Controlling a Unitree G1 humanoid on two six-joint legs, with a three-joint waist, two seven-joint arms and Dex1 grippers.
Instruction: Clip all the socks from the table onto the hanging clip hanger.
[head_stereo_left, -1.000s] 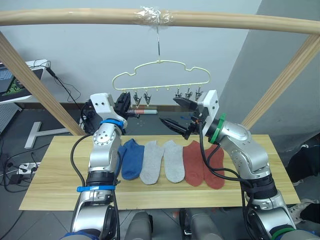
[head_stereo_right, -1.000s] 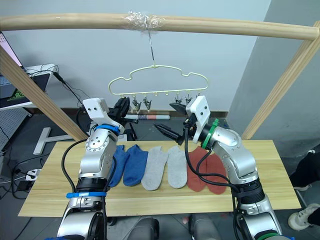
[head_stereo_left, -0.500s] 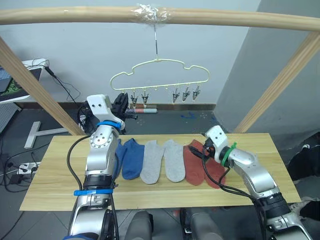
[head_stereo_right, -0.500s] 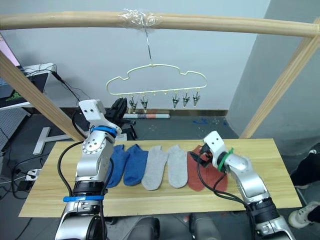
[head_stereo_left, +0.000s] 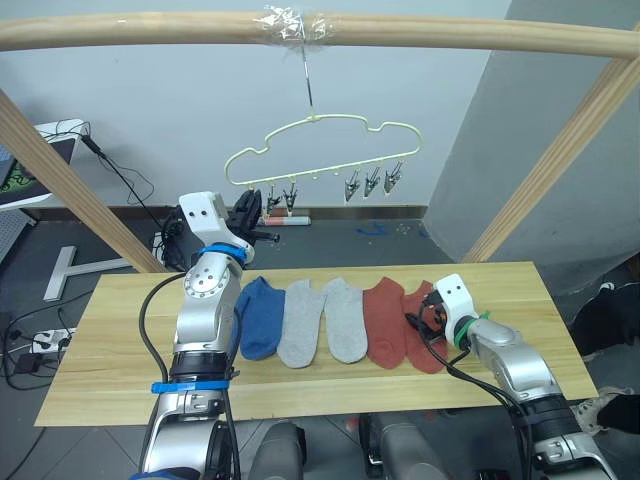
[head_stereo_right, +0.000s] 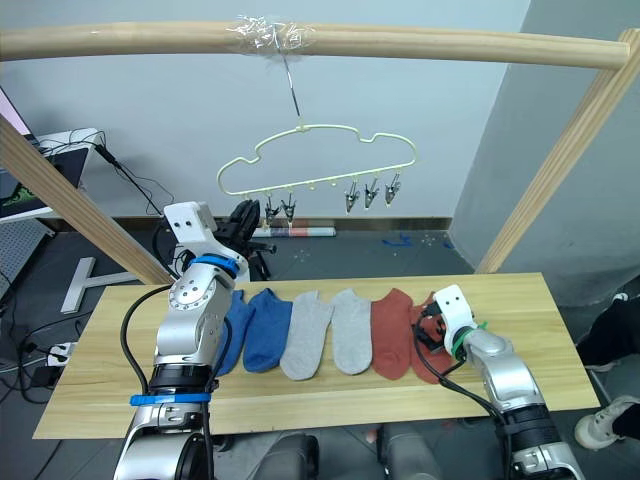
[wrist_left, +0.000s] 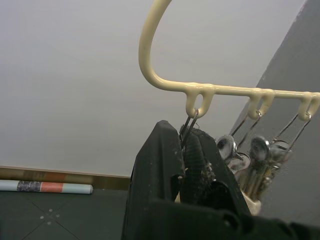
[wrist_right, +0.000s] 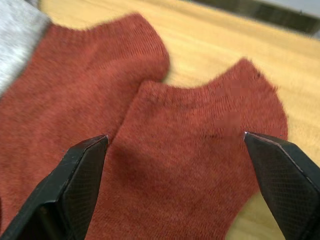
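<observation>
Six socks lie in a row on the pale wood surface (head_stereo_left: 120, 385), toes toward the robot: two blue socks (head_stereo_right: 262, 330) at the robot's left (one mostly hidden behind the left arm), two light grey socks (head_stereo_left: 322, 320) in the middle, two rust red socks (head_stereo_left: 385, 321) at the right, edges touching or overlapping. No readable writing or brand on them.

Clip hanger (head_stereo_left: 320, 150), pale yellow wire, hangs by its hook from a taped spot on the round wooden pole (head_stereo_left: 150, 30) above the surface. Clips (head_stereo_left: 370, 181) dangle along its lower bar, all bare of socks.

Left hand (wrist_left: 187, 155) is raised at the hanger's left end, fingers pinched onto the end clip (wrist_left: 189, 123), as the left wrist view shows.

Right hand (wrist_right: 175, 185) is low over the outermost rust red sock (wrist_right: 200, 165), fingers spread wide apart on either side of it, gripping nothing.

Behind, on the floor, a rolled tube (wrist_left: 45, 187) with a red-and-grey label; text too small to read. Cables (head_stereo_left: 40, 335) lie at far left.
</observation>
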